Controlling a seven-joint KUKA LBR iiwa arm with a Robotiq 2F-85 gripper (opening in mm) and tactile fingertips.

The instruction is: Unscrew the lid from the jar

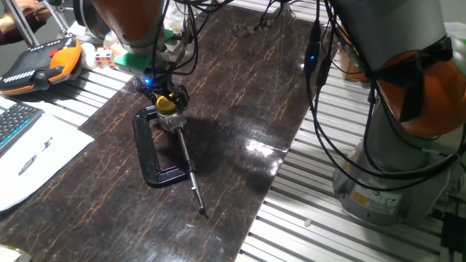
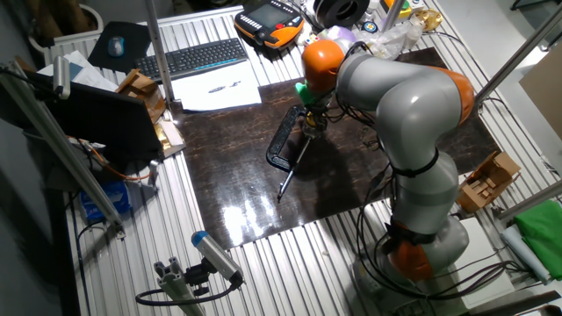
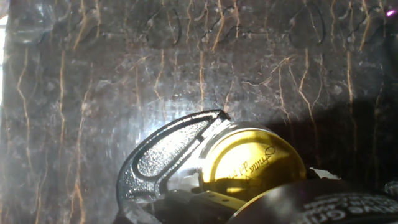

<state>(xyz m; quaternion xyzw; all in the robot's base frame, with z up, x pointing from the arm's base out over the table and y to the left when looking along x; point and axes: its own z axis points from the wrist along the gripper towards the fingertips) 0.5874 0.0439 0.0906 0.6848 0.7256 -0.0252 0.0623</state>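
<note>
Gripper point(image 1: 167, 97) at gold lid point(image 1: 167, 104); glass jar point(image 1: 171, 121) just below, in C-clamp point(image 1: 154, 150). Smooth metal, prob slippery: grip rim.

The jar point(image 1: 172, 122) is mostly hidden beneath the lid point(image 3: 252, 167); whether the jaws grip is unclear.

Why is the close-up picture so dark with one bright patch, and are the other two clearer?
Hand view: mostly dim and soft, with a glare patch beside the lid and the clamp. One fixed view: sharp, a bright reflection on the dark mat. The other fixed view: evenly lit, glare on that mat's near edge.
</note>
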